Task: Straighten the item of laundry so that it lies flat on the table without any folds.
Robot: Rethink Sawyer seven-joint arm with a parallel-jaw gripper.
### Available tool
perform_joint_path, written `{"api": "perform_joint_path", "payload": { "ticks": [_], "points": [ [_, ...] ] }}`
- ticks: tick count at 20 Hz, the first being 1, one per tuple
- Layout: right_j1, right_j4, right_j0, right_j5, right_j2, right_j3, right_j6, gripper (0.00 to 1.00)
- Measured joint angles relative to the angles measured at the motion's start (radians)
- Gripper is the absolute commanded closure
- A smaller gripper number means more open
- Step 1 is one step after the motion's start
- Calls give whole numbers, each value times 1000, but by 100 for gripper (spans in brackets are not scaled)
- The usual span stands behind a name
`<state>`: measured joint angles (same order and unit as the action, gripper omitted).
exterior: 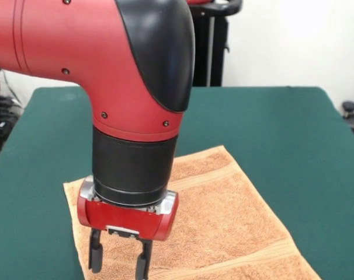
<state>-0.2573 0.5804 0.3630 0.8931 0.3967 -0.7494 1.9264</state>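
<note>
One red and black arm fills the upper left of the front view, its thick elbow bending down into a black wrist collar and a red gripper housing. The gripper (120, 260) hangs over the near left part of the towel, two black fingers (96, 253) pointing straight down with a clear gap between them and nothing held, so it stands released. Whether the fingertips touch the cloth cannot be told, right down at the picture's bottom edge.

No container is on show. The orange-tan terry towel (224, 216) lies spread on the table (282, 134), turned at a slant so one corner points toward the far side. It looks largely flat, with a woven band stripe across its far end and another near its lower end; the part behind the arm is hidden. The dark green tabletop reaches well beyond the towel on every visible side. Behind stands a pale wall and a black stand (215, 44).
</note>
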Motion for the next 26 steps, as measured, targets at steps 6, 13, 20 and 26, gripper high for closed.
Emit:
{"api": "perform_joint_path", "payload": {
  "ticks": [6,13,20,26],
  "points": [
    [3,0,11,-43,0,-45,0,0],
    [20,0,42,-98,0,-73,0,0],
    [75,4,83,-161,0,-73,0,0],
    [103,5,92,-213,0,-73,0,0]
  ]
}}
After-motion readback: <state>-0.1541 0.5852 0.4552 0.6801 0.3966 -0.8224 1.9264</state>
